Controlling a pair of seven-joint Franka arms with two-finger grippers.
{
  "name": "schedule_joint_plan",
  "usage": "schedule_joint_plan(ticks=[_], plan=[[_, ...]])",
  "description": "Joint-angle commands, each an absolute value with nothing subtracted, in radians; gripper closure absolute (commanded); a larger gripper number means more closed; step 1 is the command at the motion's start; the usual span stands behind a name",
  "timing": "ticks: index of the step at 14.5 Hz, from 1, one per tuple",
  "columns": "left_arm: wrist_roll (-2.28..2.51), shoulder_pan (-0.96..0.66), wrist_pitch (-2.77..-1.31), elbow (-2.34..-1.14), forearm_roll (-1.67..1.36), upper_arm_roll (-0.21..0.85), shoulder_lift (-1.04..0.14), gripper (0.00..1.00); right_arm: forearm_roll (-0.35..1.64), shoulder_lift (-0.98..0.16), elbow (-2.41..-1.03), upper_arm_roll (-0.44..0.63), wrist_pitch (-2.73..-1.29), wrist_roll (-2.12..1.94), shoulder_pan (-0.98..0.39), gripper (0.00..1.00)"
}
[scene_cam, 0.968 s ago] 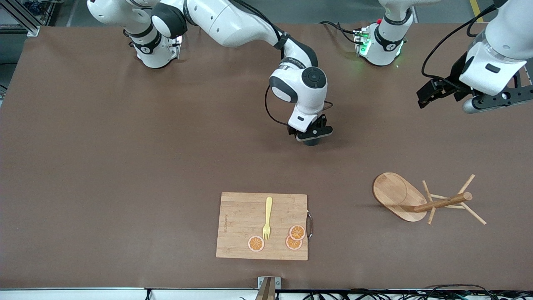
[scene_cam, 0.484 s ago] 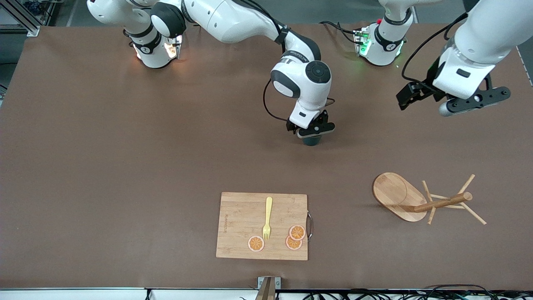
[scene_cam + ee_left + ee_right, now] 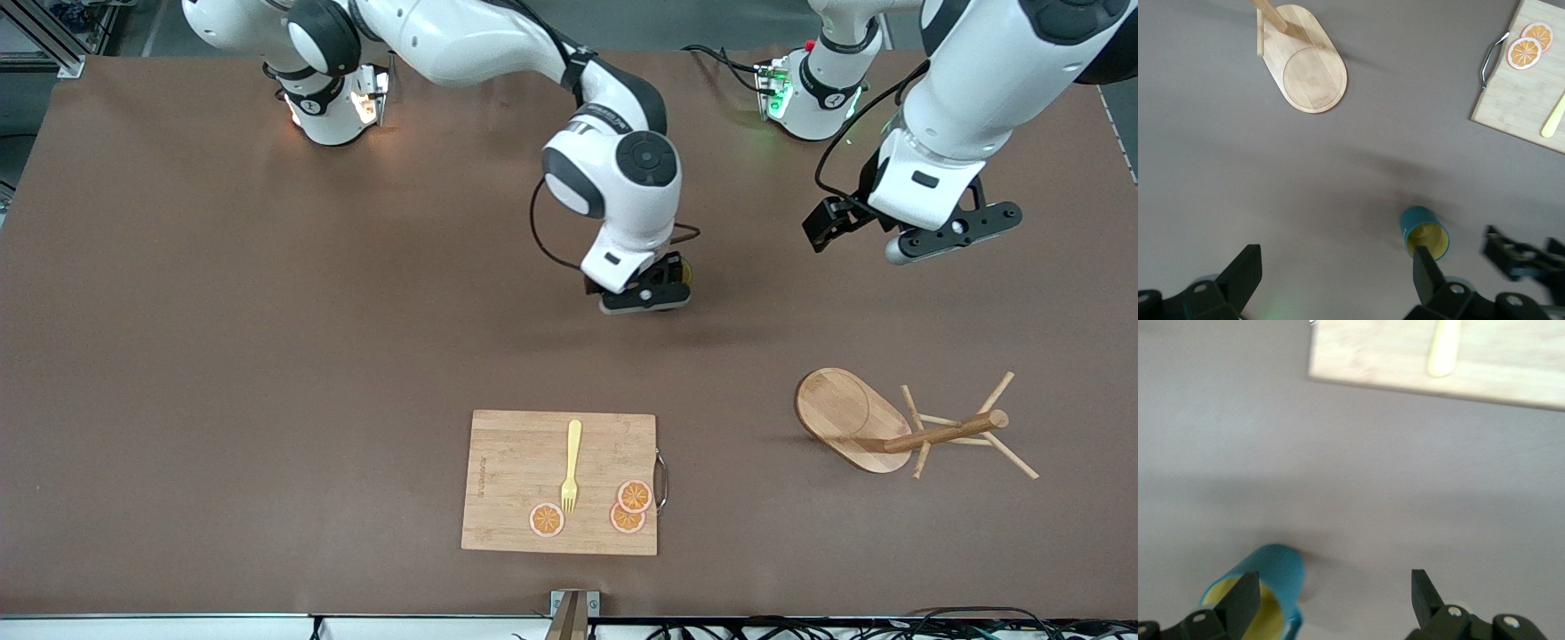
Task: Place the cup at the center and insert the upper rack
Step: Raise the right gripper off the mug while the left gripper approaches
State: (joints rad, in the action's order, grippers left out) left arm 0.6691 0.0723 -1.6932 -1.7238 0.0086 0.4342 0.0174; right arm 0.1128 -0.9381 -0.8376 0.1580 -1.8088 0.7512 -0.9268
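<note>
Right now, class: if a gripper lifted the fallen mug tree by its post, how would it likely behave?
The mug tree looks rigid bare wood, so it probably won't flex. Its wide oval base would likely make it end-heavy, swinging down when lifted. The thin pegs look snappable. The open left gripper hangs above the table.

place: robotics lab, staged with kitchen props | shown by: two white robot arm bases point(image 3: 324, 98) bolted onto a wide brown-covered table point(image 3: 222, 356) | cables point(image 3: 933, 622) seen along the table edge | aluminium framing point(image 3: 53, 36) at one corner | props: rectangular bamboo cutting board point(image 3: 516, 462), yellow plastic fork point(image 3: 571, 465), fake orange slices point(image 3: 635, 496)
</note>
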Motion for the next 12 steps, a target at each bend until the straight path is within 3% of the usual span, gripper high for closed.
schedule_joint_plan(ticks=[1,4,8,12], plan=[[0.767,0.078,-1.721,-1.752,-0.002,0.472,0.038,0.0,0.101,-0.824,-0.992,0.191,-1.775,0.739,-0.865,0.0],[0.886,0.077,-1.759,-1.793,0.0,0.546,0.028,0.0,0.1,-0.694,-1.144,0.273,-1.747,0.659,-0.832,0.0],[1.084,0.075,-1.9,-1.893,0.009,0.655,0.003,0.02,0.097,-0.465,-1.409,0.281,-1.772,0.358,-0.68,0.0],[1.259,0.026,-2.005,-1.94,0.015,0.699,-0.072,0.06,0.054,-0.341,-1.534,0.281,-1.77,0.067,-0.493,0.0]])
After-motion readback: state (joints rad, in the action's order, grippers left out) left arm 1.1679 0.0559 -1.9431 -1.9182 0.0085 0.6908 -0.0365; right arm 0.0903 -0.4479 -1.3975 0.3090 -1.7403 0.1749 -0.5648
